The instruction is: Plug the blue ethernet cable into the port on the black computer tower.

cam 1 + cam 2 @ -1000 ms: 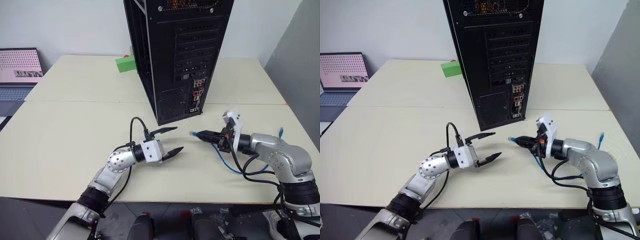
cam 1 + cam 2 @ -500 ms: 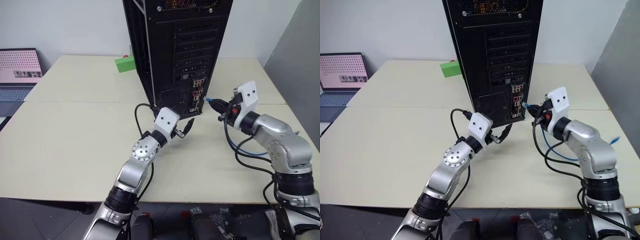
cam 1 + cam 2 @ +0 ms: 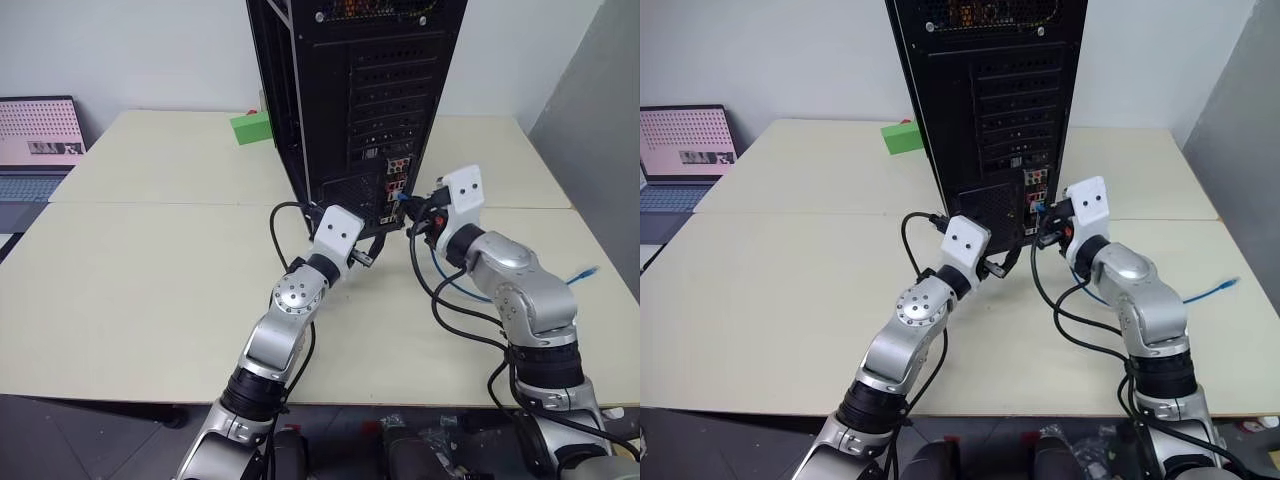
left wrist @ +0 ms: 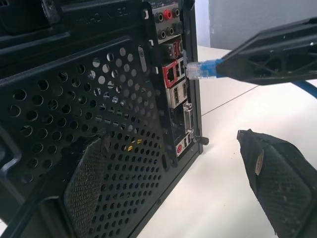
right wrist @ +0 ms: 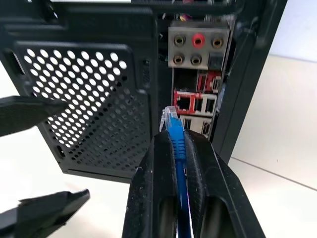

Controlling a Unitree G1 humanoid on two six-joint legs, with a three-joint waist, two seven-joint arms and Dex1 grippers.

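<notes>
You had the cable [image 4: 210,69] pinched in the right gripper [image 4: 233,63], its clear plug just beside the port [image 4: 171,74] (red-framed) on the tower [image 4: 89,124], and one left finger [image 4: 280,181] showed near the table [image 4: 218,198].

I am working in an office or computer lab: plain pale tables [image 3: 150,270] pushed together, a black computer tower [image 3: 350,100], an open laptop [image 3: 35,140] and bare white walls.
</notes>
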